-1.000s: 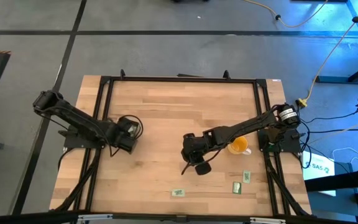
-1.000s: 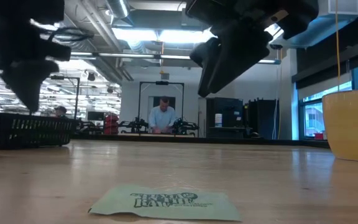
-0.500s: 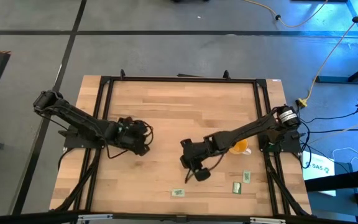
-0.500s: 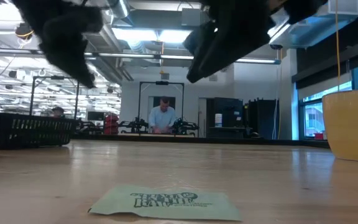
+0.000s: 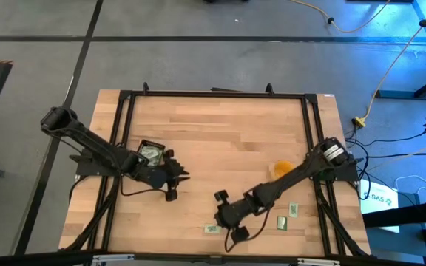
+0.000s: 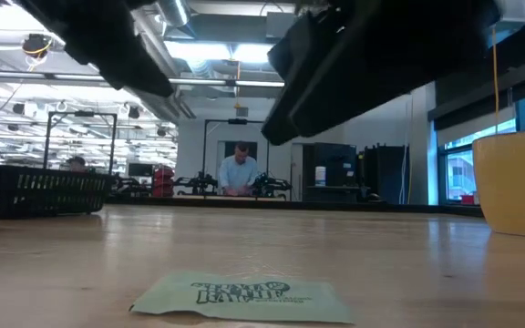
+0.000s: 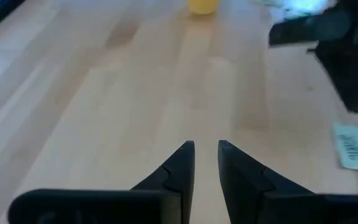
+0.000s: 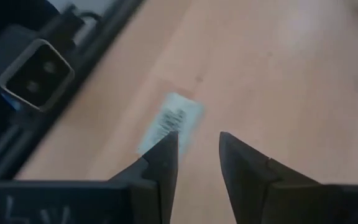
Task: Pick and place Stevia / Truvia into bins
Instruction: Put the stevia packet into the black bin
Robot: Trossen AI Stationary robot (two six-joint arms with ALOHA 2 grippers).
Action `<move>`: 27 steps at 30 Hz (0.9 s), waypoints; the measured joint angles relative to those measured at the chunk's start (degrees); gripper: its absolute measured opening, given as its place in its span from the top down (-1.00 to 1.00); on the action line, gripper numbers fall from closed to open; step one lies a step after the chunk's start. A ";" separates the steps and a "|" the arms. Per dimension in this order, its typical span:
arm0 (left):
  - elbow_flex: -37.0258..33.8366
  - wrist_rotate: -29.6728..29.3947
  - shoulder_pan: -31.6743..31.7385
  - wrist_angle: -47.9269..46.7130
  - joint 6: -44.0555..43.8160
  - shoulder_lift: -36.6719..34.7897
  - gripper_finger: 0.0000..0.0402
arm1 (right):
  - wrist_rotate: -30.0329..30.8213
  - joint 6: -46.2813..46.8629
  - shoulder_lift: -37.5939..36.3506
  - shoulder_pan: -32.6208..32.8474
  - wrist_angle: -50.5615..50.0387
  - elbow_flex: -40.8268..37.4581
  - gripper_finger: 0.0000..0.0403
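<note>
A small green-and-white sachet point(image 5: 211, 229) lies flat near the bench's point(image 5: 220, 140) front edge. The right gripper point(image 5: 224, 220) hovers just above it, fingers apart, holding nothing.

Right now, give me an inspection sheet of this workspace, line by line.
Surface: wooden table in a black frame, bare in the middle.
Job's things: three sachets near the front edge; black bin at the left holds sachets.
Clutter: yellow cup on the right side.
Grippers: left gripper beside the bin, fingers narrowly apart, empty; right gripper open above the front sachet, not touching it.
Cables: yellow and black cords on the floor to the right.
Surroundings: a person stands at a far bench; grey floor with dark lines.
</note>
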 joint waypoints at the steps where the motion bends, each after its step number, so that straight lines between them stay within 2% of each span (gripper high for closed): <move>1: -0.59 0.03 -0.74 1.42 0.19 0.00 0.67 | 0.02 1.03 0.61 0.50 1.42 0.00 0.40; 8: -2.09 -0.31 -4.68 4.46 -0.48 0.31 0.68 | 0.10 2.38 3.73 2.94 7.07 0.02 0.41; 16: -2.19 -0.39 -6.45 6.72 -0.48 0.31 0.69 | 1.78 2.85 8.94 2.98 7.59 0.02 0.51; 27: -2.21 -0.39 -6.95 6.55 -0.48 0.31 0.72 | 4.89 4.39 10.64 3.18 5.78 0.41 0.71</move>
